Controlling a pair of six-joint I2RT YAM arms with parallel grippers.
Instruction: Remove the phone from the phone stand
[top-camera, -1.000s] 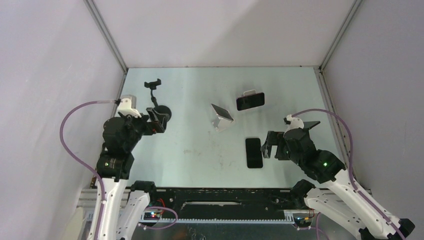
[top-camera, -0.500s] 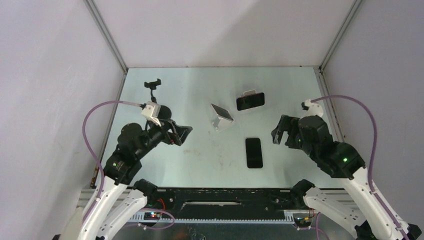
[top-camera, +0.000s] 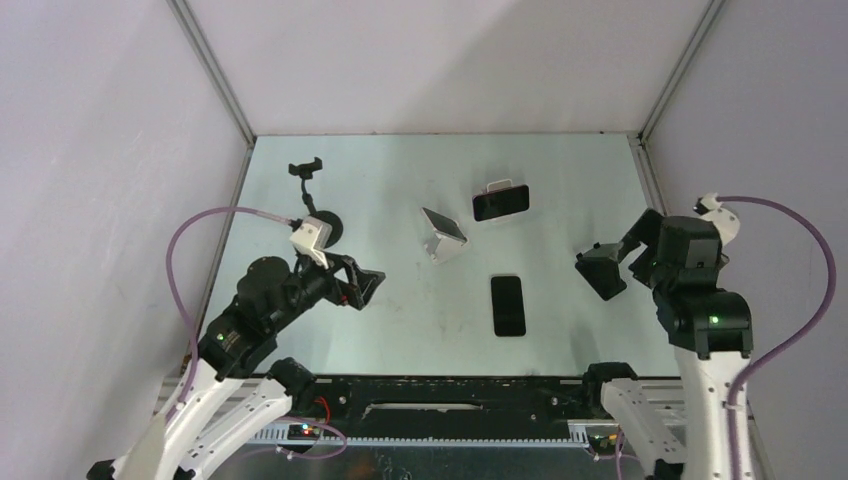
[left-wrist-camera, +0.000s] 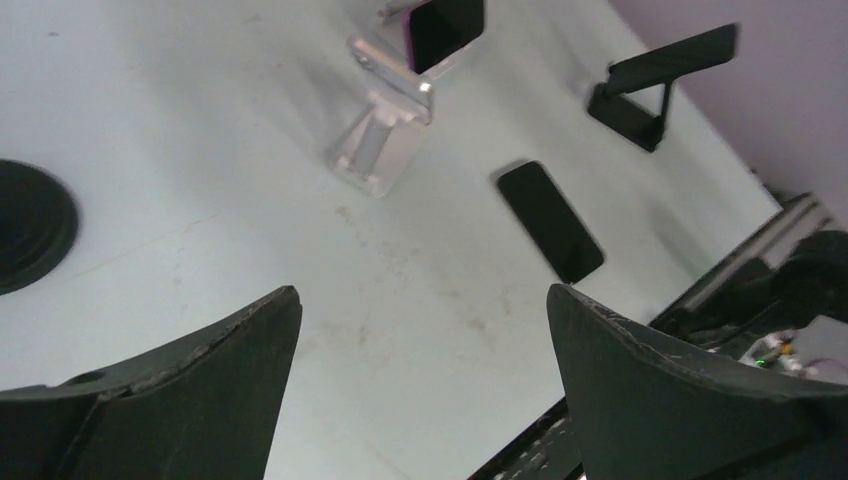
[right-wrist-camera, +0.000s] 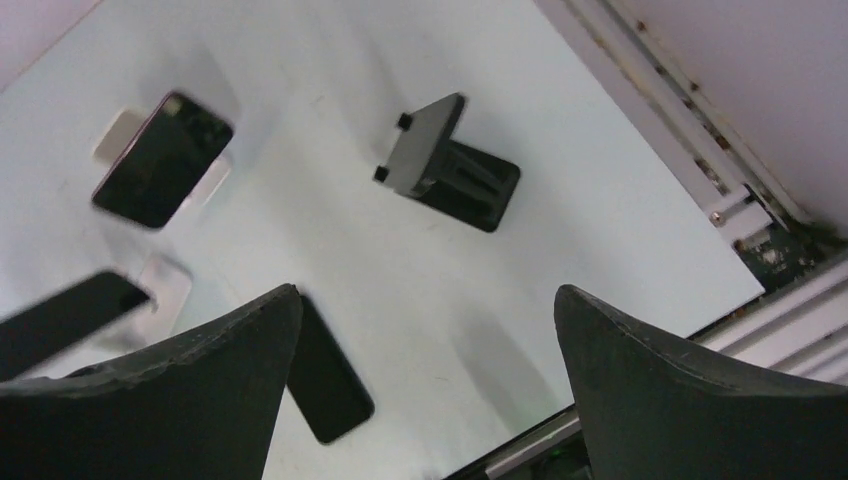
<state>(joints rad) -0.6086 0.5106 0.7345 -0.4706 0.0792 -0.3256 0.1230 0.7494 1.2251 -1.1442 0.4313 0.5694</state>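
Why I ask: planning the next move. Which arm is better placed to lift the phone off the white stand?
Probably right. Both tools are open and empty, but the right tool hangs nearer the phone, while the silver stand sits between the left tool and it.

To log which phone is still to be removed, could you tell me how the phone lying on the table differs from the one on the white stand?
The flat phone lies on the table; the propped phone leans on the white stand. The flat phone's long side runs near to far; the propped phone sits sideways. The flat phone is nearer the table's near edge, the propped phone farther back. Both show dark, blank screens.
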